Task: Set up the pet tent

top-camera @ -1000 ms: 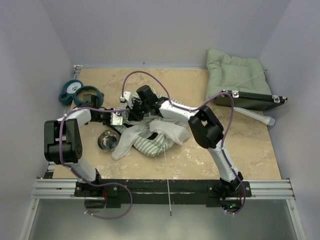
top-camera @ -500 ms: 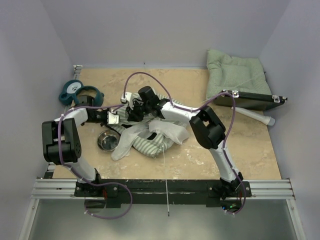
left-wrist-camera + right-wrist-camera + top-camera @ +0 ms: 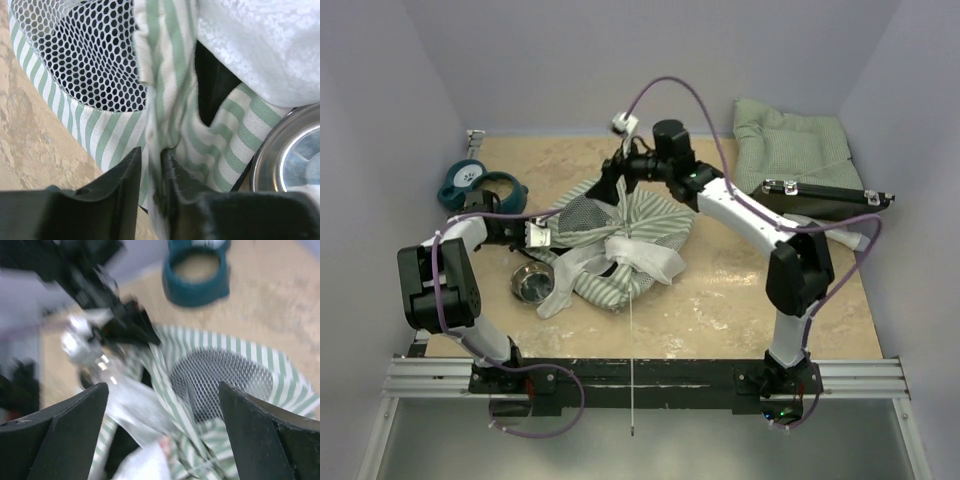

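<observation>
Right arm (image 3: 750, 215) outstretched over pet tent (image 3: 655, 222)

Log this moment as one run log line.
left claw: shut on pet tent fabric | right claw: open, above pet tent | metal bowl: at pet tent's edge

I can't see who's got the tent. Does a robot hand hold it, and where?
The left gripper pinches a striped fold of the pet tent. The right gripper holds nothing.

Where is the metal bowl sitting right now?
In the top view, the metal bowl sits left of centre, against the near-left edge of the pet tent, just below the left pincer in the picture.
</observation>
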